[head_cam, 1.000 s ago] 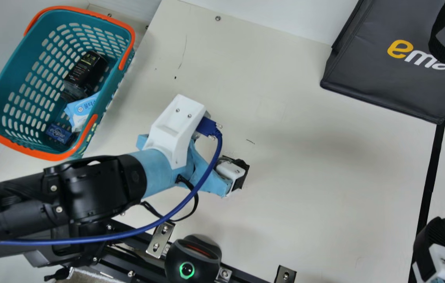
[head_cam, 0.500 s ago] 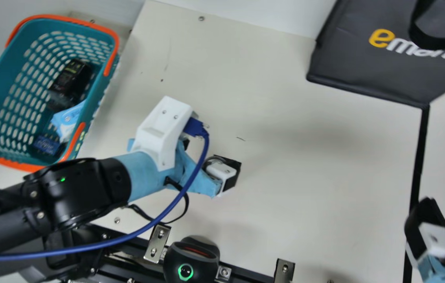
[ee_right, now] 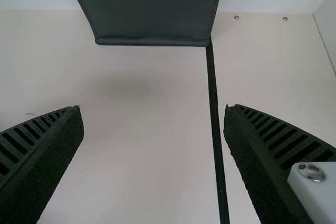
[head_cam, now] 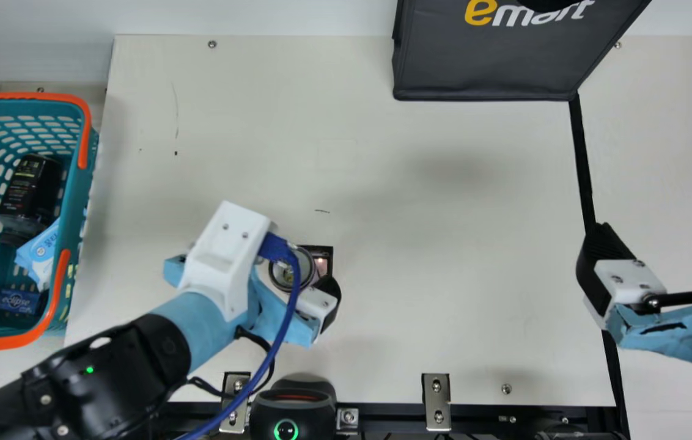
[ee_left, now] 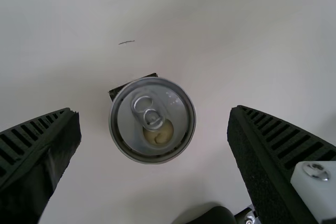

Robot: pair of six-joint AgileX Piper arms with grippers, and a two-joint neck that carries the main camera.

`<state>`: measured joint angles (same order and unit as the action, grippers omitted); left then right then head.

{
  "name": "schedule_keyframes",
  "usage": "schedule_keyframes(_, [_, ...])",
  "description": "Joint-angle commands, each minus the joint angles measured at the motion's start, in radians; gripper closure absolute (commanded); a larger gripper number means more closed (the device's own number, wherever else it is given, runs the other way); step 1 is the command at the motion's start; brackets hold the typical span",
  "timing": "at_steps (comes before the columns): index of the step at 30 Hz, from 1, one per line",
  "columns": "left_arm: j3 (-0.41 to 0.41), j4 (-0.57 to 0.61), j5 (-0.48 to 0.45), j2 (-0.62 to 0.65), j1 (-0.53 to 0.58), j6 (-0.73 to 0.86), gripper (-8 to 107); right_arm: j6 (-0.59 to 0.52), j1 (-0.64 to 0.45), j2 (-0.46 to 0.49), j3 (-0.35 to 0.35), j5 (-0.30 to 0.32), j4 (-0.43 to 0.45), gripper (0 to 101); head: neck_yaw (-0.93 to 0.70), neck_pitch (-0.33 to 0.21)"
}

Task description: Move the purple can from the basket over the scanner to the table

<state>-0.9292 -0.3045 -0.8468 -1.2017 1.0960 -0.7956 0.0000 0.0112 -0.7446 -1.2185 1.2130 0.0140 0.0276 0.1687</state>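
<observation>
Can [ee_left: 167,102]: basically parked on table [head_cam: 444,244]
Left gripper [ee_left: 154,112]: was spread wide, nothing held — lift-off probably needed
Right gripper [ee_right: 152,111]: was spread, empty

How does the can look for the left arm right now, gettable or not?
Likely yes. The left claw is open with the can lid-up between its fingers, and I see nothing in the gap on either side. Whether it's low enough to grip, I can't tell.

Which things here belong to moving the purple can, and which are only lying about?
For the job:
- can, standing on table
- left hand, open around it
- basket
- scanner

Lying about:
- bag
- black container, packet, blue box, all in the basket
</observation>
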Motion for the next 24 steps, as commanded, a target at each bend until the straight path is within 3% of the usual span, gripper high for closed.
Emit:
schedule_keyframes(1, [0.01, -0.033, 0.005, -0.009, 0.023, -0.014, 9, 0.0, 0.0, 0.0, 0.0, 0.0, 0.0, 6, 0.0, -0.03])
schedule_keyframes(15, [0.078, -0.211, 0.076, -0.084, 0.072, -0.134, 9, 0.0, 0.0, 0.0, 0.0, 0.001, 0.0, 6, 0.0, -0.03])
schedule_keyframes(24, [0.083, -0.247, 0.076, -0.096, 0.08, -0.159, 69, 0.0, 0.0, 0.0, 0.0, 0.0, 0.0, 6, 0.0, -0.03])
